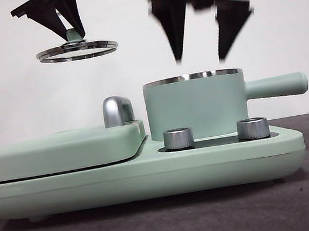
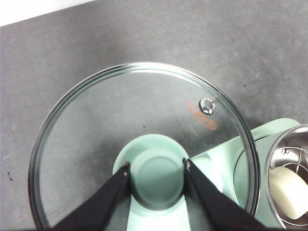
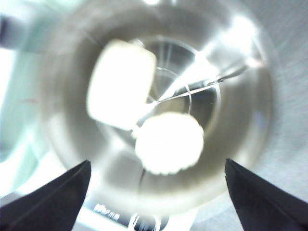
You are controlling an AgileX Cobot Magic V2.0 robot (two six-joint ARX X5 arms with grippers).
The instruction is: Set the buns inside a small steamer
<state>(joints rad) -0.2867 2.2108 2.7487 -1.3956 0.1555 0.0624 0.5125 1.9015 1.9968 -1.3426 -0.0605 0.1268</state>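
While jaws spread overhead, buns (image 3: 144, 115) sit in steamer (image 1: 196, 107).

Left hand (image 2: 156, 175) grips the glass lid (image 2: 144, 139) knob (image 2: 155, 177).

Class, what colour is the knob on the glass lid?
Mint green; the knob shows best in the left wrist view, clamped by the left gripper.
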